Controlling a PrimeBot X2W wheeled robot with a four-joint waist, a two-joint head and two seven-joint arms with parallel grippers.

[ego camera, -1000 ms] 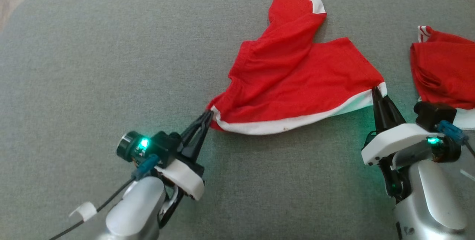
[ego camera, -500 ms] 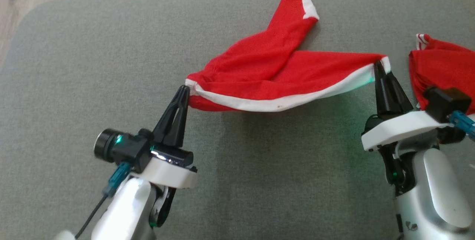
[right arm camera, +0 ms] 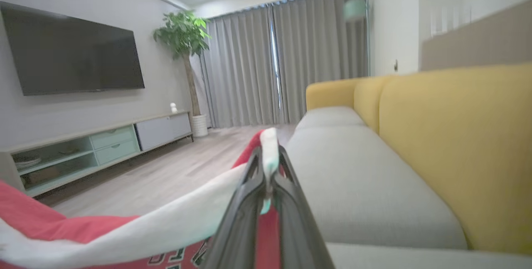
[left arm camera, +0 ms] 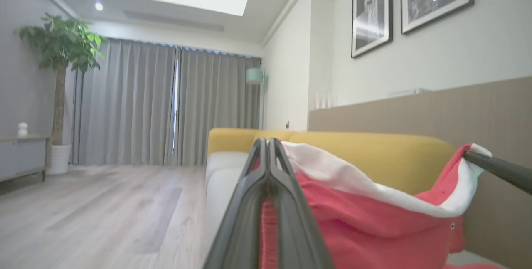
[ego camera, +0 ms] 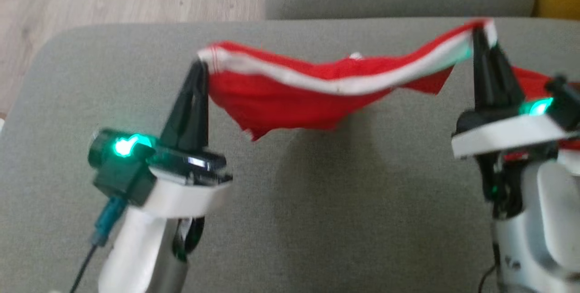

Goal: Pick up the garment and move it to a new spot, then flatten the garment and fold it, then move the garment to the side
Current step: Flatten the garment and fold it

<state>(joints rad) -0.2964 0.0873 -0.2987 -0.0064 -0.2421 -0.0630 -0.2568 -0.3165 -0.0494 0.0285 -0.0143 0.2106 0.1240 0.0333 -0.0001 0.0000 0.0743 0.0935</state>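
Your left gripper point(ego camera: 200, 65) and right gripper point(ego camera: 479, 35) are held well apart, fingers pointing up, each pinched closed on one end of the garment point(ego camera: 281, 103).

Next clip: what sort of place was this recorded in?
Most likely a home living room: a yellow-backed sofa, a wall-mounted television above a low cabinet, and floor-length grey curtains beside a potted tree.

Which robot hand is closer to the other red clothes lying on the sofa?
Right. The right gripper is beside the second red garment; the left gripper is far across the cushion, at the lifted garment's other corner.
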